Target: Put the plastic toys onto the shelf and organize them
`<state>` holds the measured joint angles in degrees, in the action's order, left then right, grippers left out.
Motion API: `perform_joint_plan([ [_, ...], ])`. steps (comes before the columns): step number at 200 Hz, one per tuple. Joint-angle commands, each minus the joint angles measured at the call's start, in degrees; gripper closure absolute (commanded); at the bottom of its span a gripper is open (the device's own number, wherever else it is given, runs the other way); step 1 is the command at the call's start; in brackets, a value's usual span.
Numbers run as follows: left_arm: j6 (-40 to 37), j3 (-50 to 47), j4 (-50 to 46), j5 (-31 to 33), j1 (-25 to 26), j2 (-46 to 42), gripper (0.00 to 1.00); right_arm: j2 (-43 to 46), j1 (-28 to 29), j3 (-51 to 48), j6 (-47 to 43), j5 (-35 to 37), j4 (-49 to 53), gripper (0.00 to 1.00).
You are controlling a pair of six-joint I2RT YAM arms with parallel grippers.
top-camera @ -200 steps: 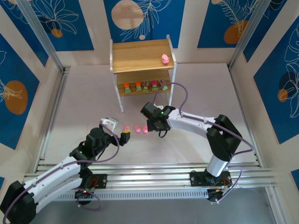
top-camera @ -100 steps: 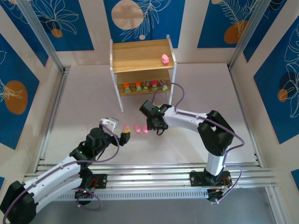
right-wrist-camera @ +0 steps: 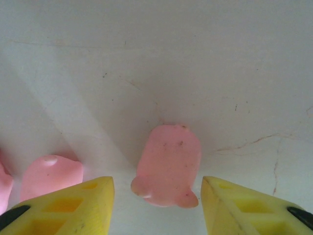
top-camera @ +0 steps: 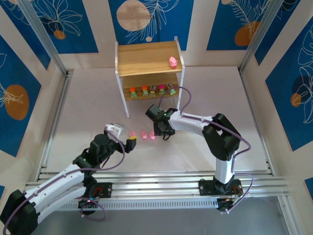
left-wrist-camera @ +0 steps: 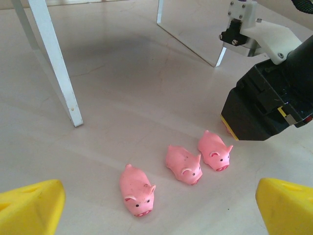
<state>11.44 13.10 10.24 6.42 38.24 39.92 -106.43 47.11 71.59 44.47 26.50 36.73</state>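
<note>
Pigs (left-wrist-camera: 184,165), four pink ones, are lying in a row on the table (top-camera: 88,107) in front of the shelf (top-camera: 146,58). The right gripper (right-wrist-camera: 156,196) is hanging over the rightmost pig (right-wrist-camera: 168,164), its fingers half apart on either side and not touching it. The left gripper (left-wrist-camera: 156,210) is hovering near, wide open and holding nothing. A fifth pig (top-camera: 172,62) is sitting on the top board, and five blocky toys (top-camera: 151,90) on the lower one.

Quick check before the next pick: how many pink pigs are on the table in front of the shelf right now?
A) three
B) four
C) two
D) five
B: four lie in a row on the table, three in the clear and one between the right gripper's fingers; a fifth pig sits on top of the shelf.
</note>
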Motion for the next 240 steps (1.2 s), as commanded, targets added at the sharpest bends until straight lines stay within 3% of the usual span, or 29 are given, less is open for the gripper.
perform_joint_plan([
  [1, -0.3, -0.4, 1.0, 0.0, -0.6, -0.5, 0.0, -0.9, -0.4, 0.9, 0.3, -1.2, 0.4, 0.5],
  [173, -0.3, -0.4, 1.0, 0.1, -0.6, -0.5, 0.0, -2.3, -1.3, 0.6, -0.2, -1.0, 0.2, 0.59],
  [240, -0.4, -0.4, 1.1, 0.1, -0.7, -0.4, 0.0, -1.6, -1.3, 0.5, -0.9, -0.5, 1.1, 0.68],
])
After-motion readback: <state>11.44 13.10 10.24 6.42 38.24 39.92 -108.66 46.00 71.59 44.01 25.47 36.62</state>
